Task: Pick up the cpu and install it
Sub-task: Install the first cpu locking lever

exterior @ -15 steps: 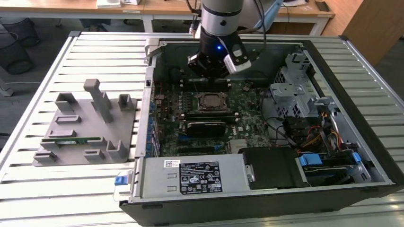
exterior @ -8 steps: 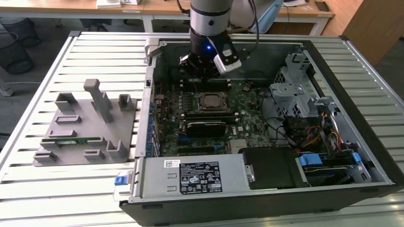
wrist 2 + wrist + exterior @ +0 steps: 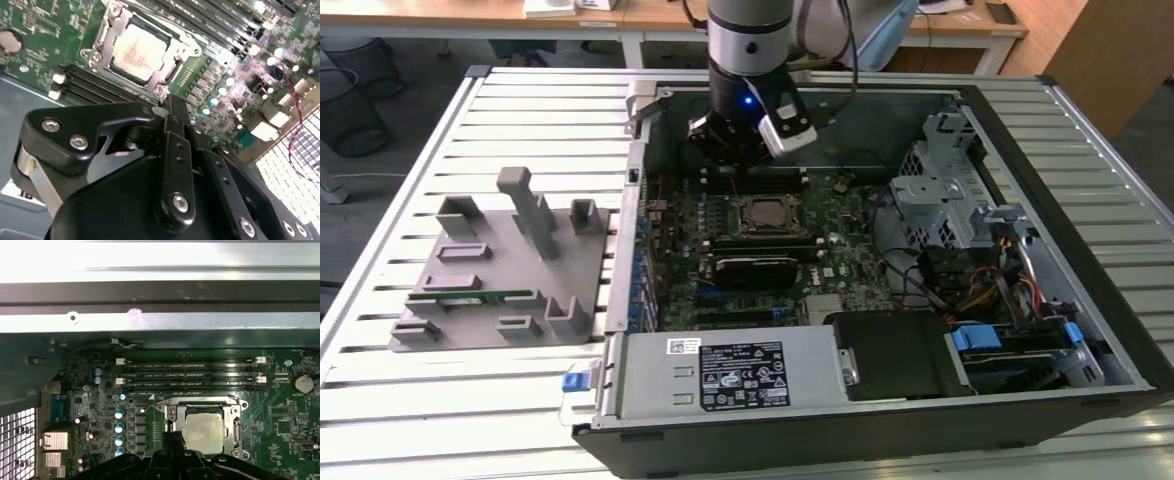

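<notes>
Cpu (image 3: pixel 202 432) in socket, jaws closed, empty.

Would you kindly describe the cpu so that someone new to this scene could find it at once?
Start at the open computer case and look down at its green motherboard. Near the board's middle, beside the black memory slots, sits a metal-framed socket. The cpu is the flat, pale silver square lying inside that frame, the one plain, smooth plate among busy components.
</notes>
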Motion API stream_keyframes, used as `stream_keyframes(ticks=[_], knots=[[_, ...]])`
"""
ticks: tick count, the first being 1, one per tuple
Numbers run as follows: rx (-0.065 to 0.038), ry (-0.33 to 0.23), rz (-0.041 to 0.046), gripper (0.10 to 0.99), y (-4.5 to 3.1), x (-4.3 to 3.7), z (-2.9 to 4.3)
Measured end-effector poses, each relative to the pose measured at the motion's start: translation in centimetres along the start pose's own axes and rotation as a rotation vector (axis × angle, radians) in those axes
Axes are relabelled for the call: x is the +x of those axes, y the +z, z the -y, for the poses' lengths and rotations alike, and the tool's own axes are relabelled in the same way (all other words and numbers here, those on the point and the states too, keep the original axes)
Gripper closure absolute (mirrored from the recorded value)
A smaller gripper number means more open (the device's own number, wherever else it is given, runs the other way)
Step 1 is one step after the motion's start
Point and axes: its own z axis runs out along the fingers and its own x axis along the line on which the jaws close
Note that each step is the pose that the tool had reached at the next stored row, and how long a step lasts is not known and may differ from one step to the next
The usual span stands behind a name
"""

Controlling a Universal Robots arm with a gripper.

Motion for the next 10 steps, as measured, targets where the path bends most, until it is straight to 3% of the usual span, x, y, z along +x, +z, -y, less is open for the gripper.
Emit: stream_keyframes(ticks=[10], knots=[[0.0,0.0,0.001,0.98,-0.01,1.81,0.04]])
